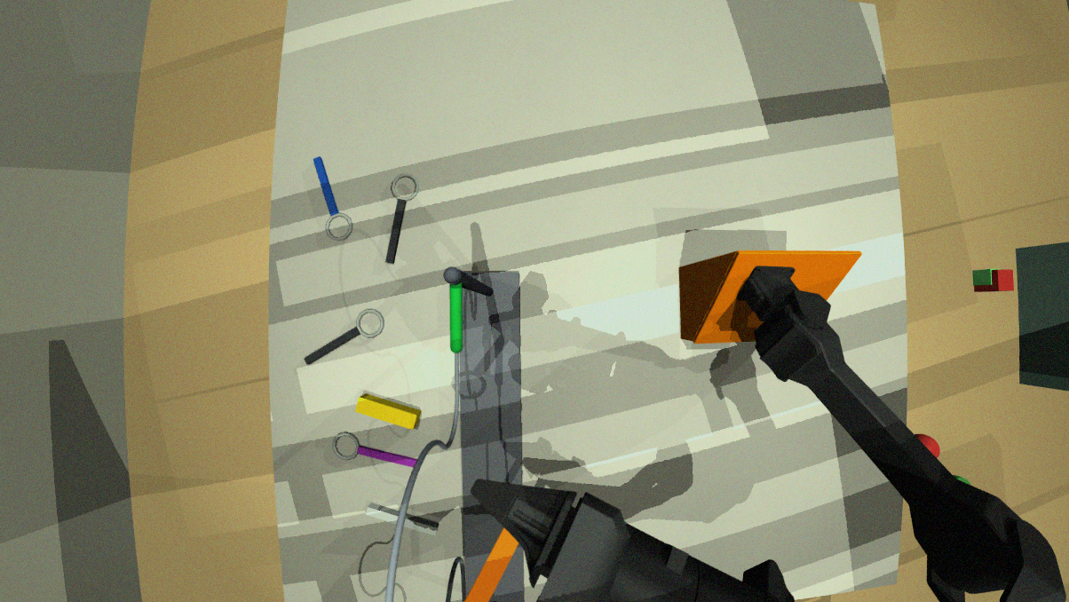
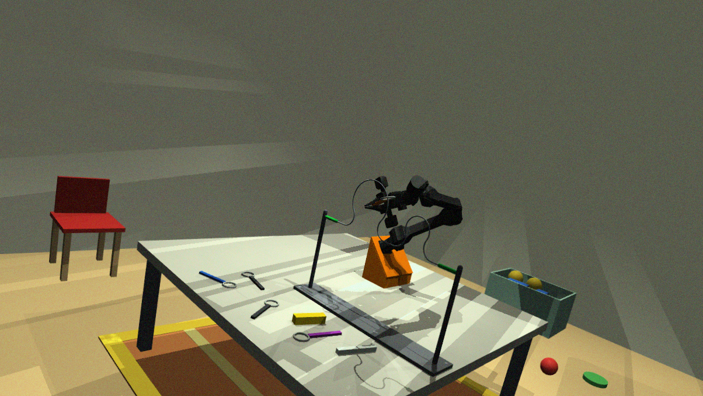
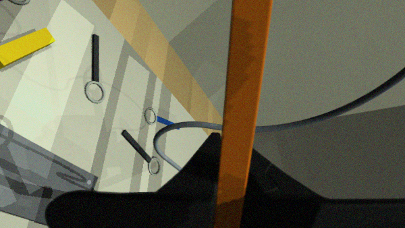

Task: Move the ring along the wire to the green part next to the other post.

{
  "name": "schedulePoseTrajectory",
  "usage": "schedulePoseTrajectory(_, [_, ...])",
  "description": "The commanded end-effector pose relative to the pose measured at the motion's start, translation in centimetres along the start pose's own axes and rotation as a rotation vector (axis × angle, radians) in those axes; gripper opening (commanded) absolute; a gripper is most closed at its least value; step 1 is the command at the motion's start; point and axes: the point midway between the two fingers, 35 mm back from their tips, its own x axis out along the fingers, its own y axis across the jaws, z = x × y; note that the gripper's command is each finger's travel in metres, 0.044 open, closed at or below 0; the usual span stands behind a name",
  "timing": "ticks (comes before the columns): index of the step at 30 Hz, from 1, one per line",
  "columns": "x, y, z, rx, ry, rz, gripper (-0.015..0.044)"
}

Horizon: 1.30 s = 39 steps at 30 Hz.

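The ring [image 2: 389, 197] [image 1: 449, 577] looks nearly level in the exterior view, where the thin grey wire [image 2: 352, 201] [image 1: 399, 516] [image 3: 196, 125] appears to pass through it on the down-going side of the tall loop. Whether they touch is too small to tell. My gripper [image 2: 368, 205] [image 1: 482, 490] [image 3: 221, 141] is shut on the orange handle [image 1: 491, 566] [image 3: 246, 67]. The wire crosses behind the handle in the wrist view, where the ring is hidden. One green part [image 2: 331, 218] [image 1: 455, 317] joins the left post [image 2: 318, 250]; the other green part [image 2: 446, 268] joins the right post [image 2: 448, 315].
The dark base [image 2: 364, 324] [image 1: 489, 433] carries both posts. On the table [image 2: 260, 250] lie a yellow block [image 1: 387, 411] [image 2: 309, 318], a purple-handled ring [image 1: 386, 455] [image 2: 324, 334], a blue-handled ring [image 1: 324, 183] [image 2: 212, 277] and a grey bar [image 2: 356, 350]. The orange stand [image 2: 376, 268] is at the arm's base.
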Motion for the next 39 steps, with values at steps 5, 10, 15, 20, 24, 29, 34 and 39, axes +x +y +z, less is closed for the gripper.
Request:
schedulePoseTrajectory(5, [0.0, 0.3, 0.0, 0.093, -0.009, 0.052, -0.0150])
schedulePoseTrajectory(10, [0.1, 0.6, 0.0, 0.147, -0.016, 0.082, -0.0150])
schedulePoseTrajectory(15, [0.1, 0.8, 0.0, 0.202, -0.023, 0.112, -0.0150])
schedulePoseTrajectory(20, [0.1, 1.0, 0.1, 0.256, -0.030, 0.142, -0.0150])
schedulePoseTrajectory(24, [0.1, 1.1, 0.1, 0.299, -0.035, 0.166, -0.0150])
schedulePoseTrajectory(29, [0.1, 1.3, 0.2, 0.353, -0.042, 0.196, -0.0150])
schedulePoseTrajectory(34, [0.1, 1.5, 0.3, 0.408, -0.049, 0.226, -0.0150])
schedulePoseTrajectory(39, [0.0, 1.7, 0.3, 0.462, -0.056, 0.256, -0.0150])
